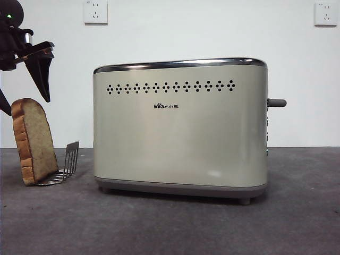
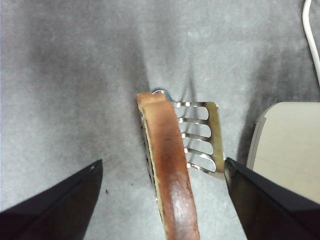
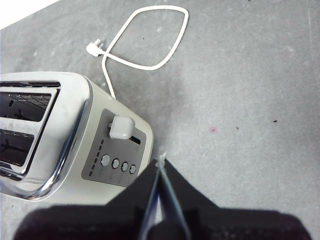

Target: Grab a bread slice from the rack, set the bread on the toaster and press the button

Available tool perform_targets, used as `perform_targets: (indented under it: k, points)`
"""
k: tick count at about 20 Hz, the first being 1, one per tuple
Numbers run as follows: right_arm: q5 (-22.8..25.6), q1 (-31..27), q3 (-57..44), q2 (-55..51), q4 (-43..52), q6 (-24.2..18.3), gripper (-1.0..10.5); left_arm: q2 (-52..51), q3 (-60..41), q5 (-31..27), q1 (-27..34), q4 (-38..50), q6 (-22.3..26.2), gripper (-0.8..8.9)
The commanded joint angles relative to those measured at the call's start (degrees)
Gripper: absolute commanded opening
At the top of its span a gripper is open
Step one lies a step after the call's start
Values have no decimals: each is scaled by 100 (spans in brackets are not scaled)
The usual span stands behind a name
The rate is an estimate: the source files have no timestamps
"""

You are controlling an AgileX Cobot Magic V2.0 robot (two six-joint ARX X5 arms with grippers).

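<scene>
The slice of bread [image 1: 34, 141] leans upright in the small wire rack [image 1: 69, 159] at the far left, beside the cream toaster [image 1: 180, 133]. My left gripper [image 1: 25, 94] hangs just above it, open. In the left wrist view its jaws stand wide to either side of the brown crust of the bread [image 2: 167, 160], apart from it, with the rack [image 2: 200, 135] behind and the toaster's corner [image 2: 290, 145] close by. My right gripper [image 3: 160, 162] is shut, hovering above the toaster's narrow side [image 3: 60, 135], near the grey button [image 3: 121, 127]. That button [image 1: 277, 102] sticks out on the right.
The toaster's white cord [image 3: 150, 40] lies looped on the grey table with its plug loose. Two wall sockets [image 1: 95, 11] [image 1: 325, 13] sit high on the white wall behind. A row of small round buttons [image 3: 119, 164] lies below the lever.
</scene>
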Motion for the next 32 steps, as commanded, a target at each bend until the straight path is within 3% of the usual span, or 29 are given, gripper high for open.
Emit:
perform_targets:
  k: [1, 3, 12, 14, 15, 24, 32]
  points:
    - [-17, 11, 22, 0, -9, -66, 0, 101, 2, -7, -31, 48, -9, 375]
    - [-7, 11, 22, 0, -70, -68, 0, 101, 2, -7, -35, 13, 50, 233]
    - [66, 11, 22, 0, -188, -66, 0, 103, 0, -289, -267, -70, 210, 136]
    - [70, 11, 22, 0, -251, -68, 0, 103, 0, -284, -289, -87, 234, 4]
    - [70, 11, 22, 0, -258, -68, 0, 103, 0, -284, -291, -76, 229, -13]
    - [68, 11, 22, 0, -348, -68, 0, 90, 184, -256, -289, -409, 221, -12]
    - [92, 11, 22, 0, -431, -92, 0, 90, 1443, -256, -323, -1207, 223, -3]
